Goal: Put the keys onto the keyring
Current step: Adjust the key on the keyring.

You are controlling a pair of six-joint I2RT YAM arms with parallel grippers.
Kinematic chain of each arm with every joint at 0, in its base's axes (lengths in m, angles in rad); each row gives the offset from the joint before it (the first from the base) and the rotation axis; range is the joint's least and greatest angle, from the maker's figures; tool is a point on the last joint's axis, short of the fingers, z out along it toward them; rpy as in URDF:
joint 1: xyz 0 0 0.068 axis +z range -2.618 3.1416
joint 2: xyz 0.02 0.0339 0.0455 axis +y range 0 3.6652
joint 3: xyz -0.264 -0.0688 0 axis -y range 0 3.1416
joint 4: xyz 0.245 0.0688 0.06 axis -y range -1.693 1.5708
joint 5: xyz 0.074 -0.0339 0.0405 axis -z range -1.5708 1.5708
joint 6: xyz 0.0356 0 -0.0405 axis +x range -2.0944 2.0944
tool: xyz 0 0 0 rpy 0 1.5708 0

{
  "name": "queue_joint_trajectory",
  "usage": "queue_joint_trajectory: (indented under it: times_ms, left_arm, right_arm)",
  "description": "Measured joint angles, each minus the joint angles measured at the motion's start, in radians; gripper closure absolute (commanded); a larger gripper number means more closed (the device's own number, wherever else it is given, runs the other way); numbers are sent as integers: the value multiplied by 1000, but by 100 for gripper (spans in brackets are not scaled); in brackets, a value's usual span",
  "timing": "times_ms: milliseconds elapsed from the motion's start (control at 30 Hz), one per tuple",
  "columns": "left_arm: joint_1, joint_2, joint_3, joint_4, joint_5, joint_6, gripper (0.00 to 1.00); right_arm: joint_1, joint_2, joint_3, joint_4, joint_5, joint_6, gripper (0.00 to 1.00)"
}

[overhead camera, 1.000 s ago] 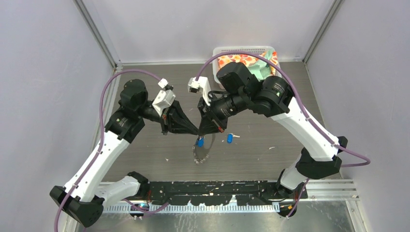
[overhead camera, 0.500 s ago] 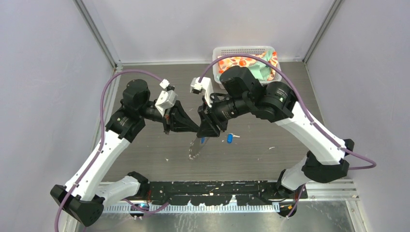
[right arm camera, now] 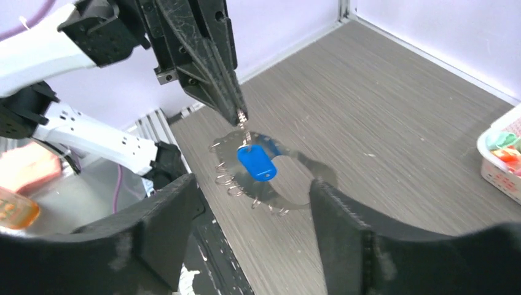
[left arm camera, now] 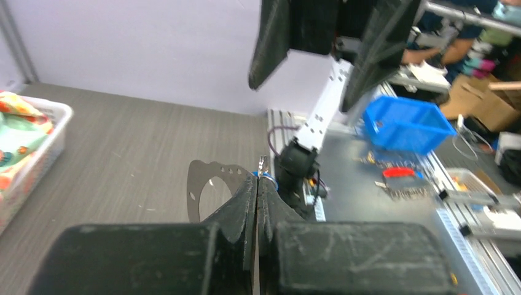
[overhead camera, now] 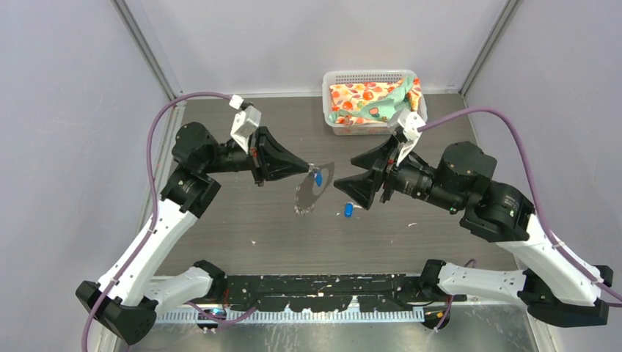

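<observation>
My left gripper [overhead camera: 307, 169] is shut on the top of the keyring [overhead camera: 309, 195], a thin silvery loop that hangs tilted above the table. One blue-headed key [overhead camera: 318, 178] dangles on the ring just below the left fingertips [right arm camera: 238, 112]. The right wrist view shows that key [right arm camera: 257, 165] in front of the keyring [right arm camera: 279, 200]. A second blue key [overhead camera: 348, 210] lies loose on the table below the right gripper. My right gripper [overhead camera: 344, 173] stands open and holds nothing, a short way right of the ring. In the left wrist view the left gripper [left arm camera: 257, 182] is pressed shut, the keyring [left arm camera: 195, 184] showing to its left.
A white plastic basket [overhead camera: 331, 76] with a patterned cloth [overhead camera: 367, 99] stands at the back of the table, right of centre. The black rail [overhead camera: 323, 286] with both arm bases runs along the near edge. Small white specks dot the tabletop.
The right gripper has opened and pulled back to the right, leaving the blue key on the ring. The left gripper has carried the keyring up and toward the back.
</observation>
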Motion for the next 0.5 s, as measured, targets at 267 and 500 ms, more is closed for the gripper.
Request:
queue_joint_trajectory:
  times_ms: [267,500]
  left_arm:
    - [0,-16,-35,126,-237,-144,100]
    - [0,-53,-92,169,-322,-194,100]
  right_arm:
    - [0,12,-146,200,-13,58,24]
    - [0,76,-180,269,50,36,42]
